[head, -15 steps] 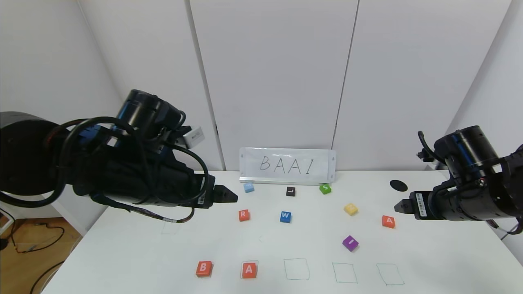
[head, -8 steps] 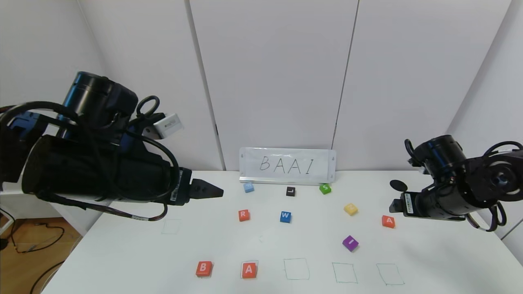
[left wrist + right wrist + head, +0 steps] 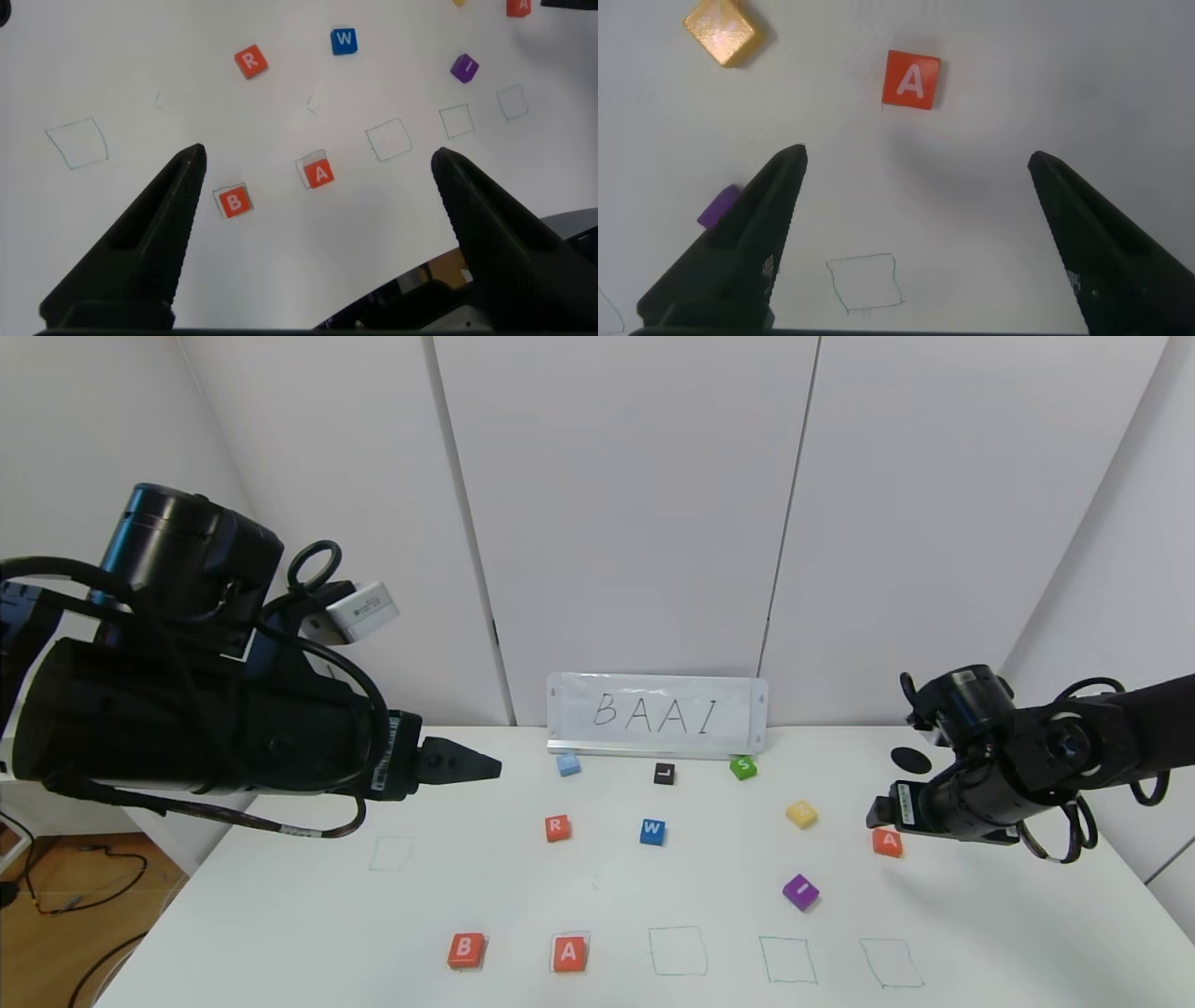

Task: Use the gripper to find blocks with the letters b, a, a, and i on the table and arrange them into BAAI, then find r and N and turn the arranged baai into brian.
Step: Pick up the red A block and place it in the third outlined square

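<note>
White wall panels stand behind the table point(image 3: 280, 915), with a card reading BAAI point(image 3: 656, 714) propped at the far edge.

Near edge, left to right: B block point(image 3: 466, 951) and A block point(image 3: 569, 953) are seated in drawn squares, followed by three empty green squares point(image 3: 678, 951). A further square point(image 3: 390, 852) is drawn alone at mid-left.

The right gripper point(image 3: 876, 812) is held low over the right side, jaws spread wide, nothing between them. The second A block point(image 3: 888, 843) lies just near-side of its tip, partly covered by the gripper body in the head view. In the right wrist view this A point(image 3: 911, 80) is seen whole, lying ahead of the open fingers point(image 3: 747, 243), not between them. The purple I block point(image 3: 800, 891) lies nearer and to the left of that gripper; only a corner is visible in the wrist view.

The left gripper point(image 3: 467, 767) is held high over the far-left of the table, jaws wide apart and empty. R point(image 3: 557, 828) lies to its right and well below it.

Other blocks noted: blue W point(image 3: 653, 832), black L point(image 3: 664, 774), green S point(image 3: 743, 767). Letters on the yellow block point(image 3: 801, 815) and the pale blue block point(image 3: 568, 764) cannot be made out. One black hole point(image 3: 910, 760) is in full view beside the right arm.
</note>
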You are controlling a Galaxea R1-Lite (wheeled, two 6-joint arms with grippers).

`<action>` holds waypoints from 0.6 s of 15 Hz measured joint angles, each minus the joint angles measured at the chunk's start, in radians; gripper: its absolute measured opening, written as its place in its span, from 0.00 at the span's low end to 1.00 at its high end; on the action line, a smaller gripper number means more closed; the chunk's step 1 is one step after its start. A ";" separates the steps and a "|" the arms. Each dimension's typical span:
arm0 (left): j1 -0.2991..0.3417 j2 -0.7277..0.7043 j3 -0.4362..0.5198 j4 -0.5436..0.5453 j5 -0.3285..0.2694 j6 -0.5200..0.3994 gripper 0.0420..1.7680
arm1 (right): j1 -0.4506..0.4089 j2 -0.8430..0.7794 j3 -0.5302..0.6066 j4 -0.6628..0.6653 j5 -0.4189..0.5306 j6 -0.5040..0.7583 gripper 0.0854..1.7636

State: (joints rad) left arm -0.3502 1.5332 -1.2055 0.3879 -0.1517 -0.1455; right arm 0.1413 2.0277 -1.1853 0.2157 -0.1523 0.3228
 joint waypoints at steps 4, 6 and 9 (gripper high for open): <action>0.003 -0.001 0.004 -0.003 0.000 0.000 0.97 | -0.017 0.053 0.003 -0.080 0.021 0.009 0.97; 0.003 0.003 0.004 -0.004 0.000 0.000 0.97 | -0.022 0.079 0.003 -0.116 0.024 0.009 0.97; 0.001 0.008 0.004 -0.006 0.000 0.000 0.97 | -0.031 0.113 -0.001 -0.144 0.025 0.009 0.97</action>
State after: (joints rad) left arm -0.3487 1.5409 -1.2011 0.3817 -0.1517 -0.1451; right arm 0.1106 2.1406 -1.1862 0.0719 -0.1274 0.3319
